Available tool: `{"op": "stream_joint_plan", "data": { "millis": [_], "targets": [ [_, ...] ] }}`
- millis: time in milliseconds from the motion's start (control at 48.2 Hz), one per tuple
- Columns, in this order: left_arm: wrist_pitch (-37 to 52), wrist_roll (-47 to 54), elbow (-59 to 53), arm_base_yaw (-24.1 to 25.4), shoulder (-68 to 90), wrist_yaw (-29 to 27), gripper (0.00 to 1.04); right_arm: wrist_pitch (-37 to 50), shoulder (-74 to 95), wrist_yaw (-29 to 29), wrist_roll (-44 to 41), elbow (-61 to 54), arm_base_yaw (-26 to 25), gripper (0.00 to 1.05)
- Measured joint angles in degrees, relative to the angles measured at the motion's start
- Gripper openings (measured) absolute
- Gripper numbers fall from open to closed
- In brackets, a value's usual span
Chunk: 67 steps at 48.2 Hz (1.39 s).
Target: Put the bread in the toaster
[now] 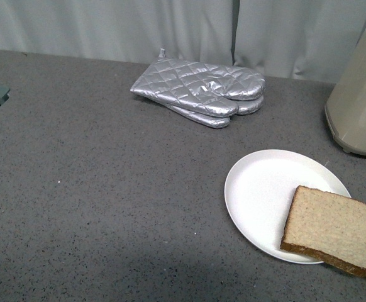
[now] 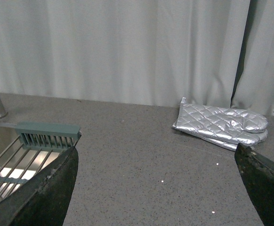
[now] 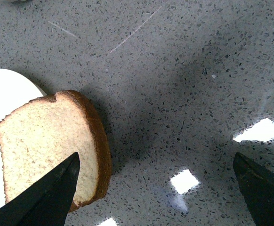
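Quick count: one slice of bread (image 1: 334, 229), one white plate (image 1: 265, 189), one beige toaster (image 1: 359, 107), and two silver oven mitts (image 1: 199, 88) stacked on each other. All of it sits on the grey speckled counter (image 1: 95, 189).

The bread lies flat, half on the plate's right side and hanging over the rim onto the counter. The toaster is just behind it at the right edge.

The right gripper (image 3: 156, 155) has its fingers spread wide with nothing between them. The bread is off to one side, and one finger (image 3: 47, 197) overlaps the slice's corner. Can't tell if it's touching.

The left gripper (image 2: 156, 147) is also spread wide and empty, over by the sink's dish rack (image 2: 47, 134), facing the mitts.
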Motion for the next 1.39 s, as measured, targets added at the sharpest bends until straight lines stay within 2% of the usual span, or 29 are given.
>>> {"op": "stream_joint_plan", "data": {
  "millis": [270, 436, 664, 872, 996, 1142, 1266, 1391],
  "targets": [
    [0.0, 0.0, 0.0, 0.0, 0.0, 0.0, 0.98, 15.1, 16.2, -1.4, 5.7, 1.8, 5.5, 0.95],
    [0.0, 0.0, 0.0, 0.0, 0.0, 0.0, 0.98, 21.0, 23.1, -1.4, 8.9, 4.2, 7.9, 0.95],
    [0.0, 0.0, 0.0, 0.0, 0.0, 0.0, 0.98, 24.5, 29.5, -0.3, 12.0, 8.4, 9.4, 0.95],
    [0.0, 0.0, 0.0, 0.0, 0.0, 0.0, 0.98, 23.4, 31.4, 1.0, 13.2, 11.7, 10.8, 0.95],
    [0.0, 0.0, 0.0, 0.0, 0.0, 0.0, 0.98, 21.6, 31.7, 1.1, 14.3, 13.0, 11.5, 0.73],
    [0.0, 0.0, 0.0, 0.0, 0.0, 0.0, 0.98, 19.0, 30.6, 0.0, 15.1, 13.9, 11.6, 0.54],
    [0.0, 0.0, 0.0, 0.0, 0.0, 0.0, 0.98, 14.4, 25.7, 0.0, 15.0, 15.3, 11.4, 0.29],
    [0.0, 0.0, 0.0, 0.0, 0.0, 0.0, 0.98, 10.1, 20.5, -0.9, 15.0, 16.7, 11.2, 0.12]
  ]
}}
